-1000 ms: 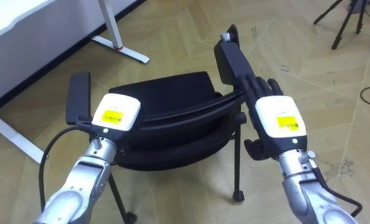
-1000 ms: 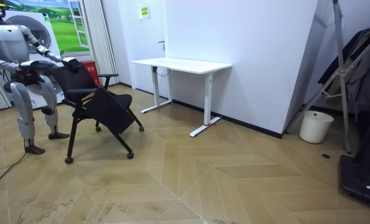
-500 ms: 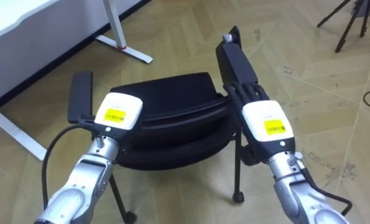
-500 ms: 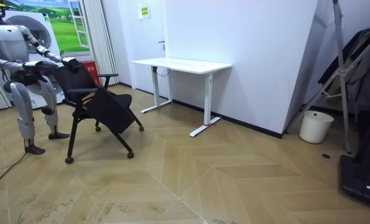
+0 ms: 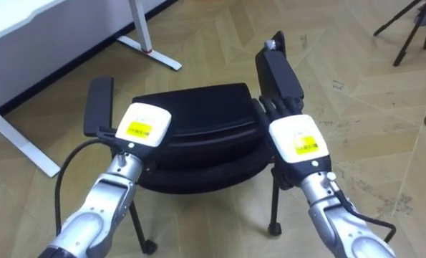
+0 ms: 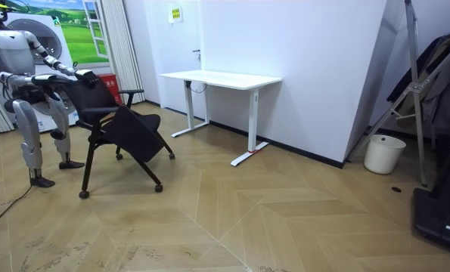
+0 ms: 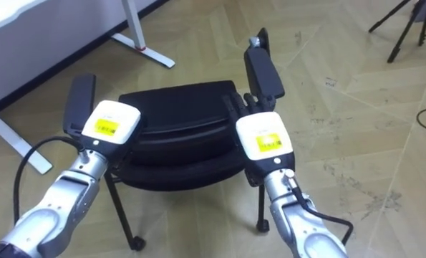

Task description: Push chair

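Note:
I stand behind a black office chair (image 5: 198,115) with its seat pointing away from me, toward the white desk (image 5: 26,36). My left hand (image 5: 142,125) lies on the left end of the chair's backrest, near the left armrest (image 5: 98,107). My right hand (image 5: 295,140) is at the right end of the backrest, its straight fingers (image 5: 276,109) pressed against the back just below the right armrest (image 5: 278,72). In the room view the chair (image 6: 122,125) stands upright in front of me at the room view's left.
The desk (image 6: 221,78) stands against the white wall, its leg and foot (image 5: 152,54) just beyond the chair. A tripod's legs (image 5: 413,21) are at the far right. A white bin (image 6: 381,153) sits by the wall. Wooden floor lies open to the chair's right.
My right hand has slid left and forward along the backrest, closer to the right armrest. The head view has shifted slightly. The chair stays about where it was.

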Robot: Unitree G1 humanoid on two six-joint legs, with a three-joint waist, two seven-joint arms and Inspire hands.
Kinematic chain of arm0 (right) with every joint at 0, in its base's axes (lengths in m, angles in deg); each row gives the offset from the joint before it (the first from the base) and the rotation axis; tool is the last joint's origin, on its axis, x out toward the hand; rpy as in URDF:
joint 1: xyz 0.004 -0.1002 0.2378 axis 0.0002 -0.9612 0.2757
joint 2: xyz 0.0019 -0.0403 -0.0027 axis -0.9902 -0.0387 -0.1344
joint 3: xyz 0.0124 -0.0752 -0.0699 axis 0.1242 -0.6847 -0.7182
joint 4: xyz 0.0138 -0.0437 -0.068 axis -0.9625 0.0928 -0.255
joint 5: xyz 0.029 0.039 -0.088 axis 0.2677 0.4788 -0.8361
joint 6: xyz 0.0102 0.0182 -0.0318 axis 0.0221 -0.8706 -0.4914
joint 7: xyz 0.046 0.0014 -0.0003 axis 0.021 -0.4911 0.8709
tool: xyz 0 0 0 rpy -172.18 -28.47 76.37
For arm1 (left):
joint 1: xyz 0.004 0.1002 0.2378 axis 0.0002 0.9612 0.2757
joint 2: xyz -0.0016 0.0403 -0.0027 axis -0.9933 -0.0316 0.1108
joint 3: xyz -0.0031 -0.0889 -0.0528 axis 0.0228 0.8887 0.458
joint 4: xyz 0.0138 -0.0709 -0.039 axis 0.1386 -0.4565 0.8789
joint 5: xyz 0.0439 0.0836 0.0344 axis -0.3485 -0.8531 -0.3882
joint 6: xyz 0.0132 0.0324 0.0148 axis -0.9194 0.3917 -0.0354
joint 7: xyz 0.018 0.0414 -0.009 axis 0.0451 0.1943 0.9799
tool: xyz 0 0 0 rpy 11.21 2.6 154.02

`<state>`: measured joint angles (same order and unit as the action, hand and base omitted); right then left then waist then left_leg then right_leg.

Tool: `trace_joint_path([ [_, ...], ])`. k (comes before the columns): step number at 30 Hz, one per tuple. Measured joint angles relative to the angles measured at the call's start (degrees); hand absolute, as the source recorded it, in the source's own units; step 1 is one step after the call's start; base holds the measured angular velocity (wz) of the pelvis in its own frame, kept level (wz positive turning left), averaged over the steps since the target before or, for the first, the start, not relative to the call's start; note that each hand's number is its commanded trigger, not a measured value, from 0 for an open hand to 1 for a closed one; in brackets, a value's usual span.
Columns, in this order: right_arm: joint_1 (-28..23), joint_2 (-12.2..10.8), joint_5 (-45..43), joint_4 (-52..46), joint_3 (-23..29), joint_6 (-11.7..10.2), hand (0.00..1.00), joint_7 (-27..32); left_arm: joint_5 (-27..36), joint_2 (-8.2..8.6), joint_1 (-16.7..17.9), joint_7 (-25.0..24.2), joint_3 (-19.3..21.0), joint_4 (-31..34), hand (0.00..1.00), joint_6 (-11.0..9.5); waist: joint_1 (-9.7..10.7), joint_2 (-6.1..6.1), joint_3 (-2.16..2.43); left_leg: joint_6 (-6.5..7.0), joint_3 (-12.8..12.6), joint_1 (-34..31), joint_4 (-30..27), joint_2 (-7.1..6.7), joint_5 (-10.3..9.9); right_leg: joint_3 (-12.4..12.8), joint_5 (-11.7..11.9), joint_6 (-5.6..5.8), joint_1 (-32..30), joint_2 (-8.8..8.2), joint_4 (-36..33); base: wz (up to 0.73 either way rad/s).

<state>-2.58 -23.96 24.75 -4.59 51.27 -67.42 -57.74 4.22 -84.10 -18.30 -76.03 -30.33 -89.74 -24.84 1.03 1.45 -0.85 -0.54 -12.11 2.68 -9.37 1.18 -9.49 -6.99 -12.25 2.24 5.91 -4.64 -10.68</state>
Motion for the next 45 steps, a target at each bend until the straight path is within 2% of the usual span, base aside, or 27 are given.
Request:
trace_joint_path([
  [3,1.2,0.0,-0.1,0.0,-0.6,0.0,0.0,-0.9,-0.1,0.0,-0.4,0.0,-0.3,0.0,1.0,0.0,0.0,0.36,0.12,0.0,0.3,0.0,-0.1,-0.02,0.0,-0.3,0.0,0.0,-0.1,-0.04,0.0,0.06],
  [9,2.3,0.8,-3.9,0.4,-0.8,-0.3,0.0,-3.3,-1.4,0.17,-0.7,0.0,-0.6,0.1,1.0,-0.2,0.1,0.93,0.08,-0.01,1.2,0.0,-0.1,-0.07,0.0,-1.1,0.0,0.0,0.6,-0.03,0.0,0.06],
  [12,4.4,1.9,-4.4,0.4,-0.7,-1.3,0.0,-4.4,-2.4,0.14,-0.8,0.0,-0.5,0.1,1.0,-0.3,0.1,1.88,0.16,-0.06,1.4,0.0,-0.1,-0.05,0.1,-1.7,0.0,0.0,0.6,-0.03,0.1,0.02],
  [15,7.3,3.0,-6.5,0.4,-0.6,-2.6,0.0,-4.7,-3.7,0.1,-1.0,0.0,0.0,-0.1,1.0,-1.3,-0.2,3.06,-0.08,-0.05,1.5,0.3,-0.1,-0.05,0.1,-1.7,0.0,0.0,1.0,-0.03,0.1,0.0],
  [17,8.9,3.1,-8.1,0.4,-0.6,-3.4,0.0,-4.7,-4.5,0.08,-1.1,0.0,0.6,-0.2,1.0,-2.3,-0.4,3.82,0.01,-0.05,1.5,0.4,-0.1,-0.06,0.1,-1.7,0.0,0.0,1.1,-0.03,0.2,0.0],
  [23,9.6,3.2,-8.3,0.7,-0.6,-5.6,0.0,-5.1,-4.0,0.09,-2.0,0.0,0.5,-1.4,1.0,-4.6,-1.3,3.88,-0.05,-0.05,2.0,0.8,-0.1,-0.11,0.1,-1.9,0.0,0.0,1.6,-0.02,0.3,0.01],
  [30,9.7,3.3,-7.8,1.2,-0.6,-6.7,0.0,-7.2,-4.1,0.09,-2.2,0.0,0.5,-1.3,1.0,-5.7,-1.5,4.13,-0.14,-0.05,3.0,0.5,-0.1,-0.15,0.1,-2.6,0.0,0.0,2.0,0.0,0.3,0.07],
  [33,10.2,3.3,-7.4,3.4,-0.4,-7.2,0.0,-7.4,-4.2,0.13,-2.2,0.1,0.6,-1.2,1.0,-6.2,-1.5,4.17,-0.11,-0.05,3.6,0.5,-0.1,-0.32,0.1,-2.7,0.0,0.0,2.3,-0.01,0.5,0.09],
  [35,12.3,3.2,-7.3,8.0,-0.4,-7.8,0.0,-7.4,-4.2,0.13,-2.2,0.9,0.4,-1.5,1.0,-6.6,-1.2,4.28,-0.11,-0.05,4.3,0.6,-0.1,-0.56,0.1,-4.0,0.0,0.0,3.0,-0.2,1.1,0.15],
  [38,14.5,3.3,-6.4,13.1,-0.1,-7.8,0.0,-7.2,-4.0,0.08,-2.2,2.6,0.0,-2.3,1.0,-7.2,-1.4,4.32,-0.08,-0.04,4.7,0.6,0.0,-0.62,0.1,-4.4,0.0,0.0,3.3,-0.21,1.1,0.11],
  [45,15.0,3.2,-4.9,17.7,0.4,-8.7,0.0,-6.9,-3.9,-0.24,-2.2,4.8,-0.9,-2.3,1.0,-8.6,-1.2,4.56,0.0,-0.04,6.8,0.4,0.0,-0.95,0.1,-5.9,0.0,0.0,3.4,-0.27,1.0,0.14],
])
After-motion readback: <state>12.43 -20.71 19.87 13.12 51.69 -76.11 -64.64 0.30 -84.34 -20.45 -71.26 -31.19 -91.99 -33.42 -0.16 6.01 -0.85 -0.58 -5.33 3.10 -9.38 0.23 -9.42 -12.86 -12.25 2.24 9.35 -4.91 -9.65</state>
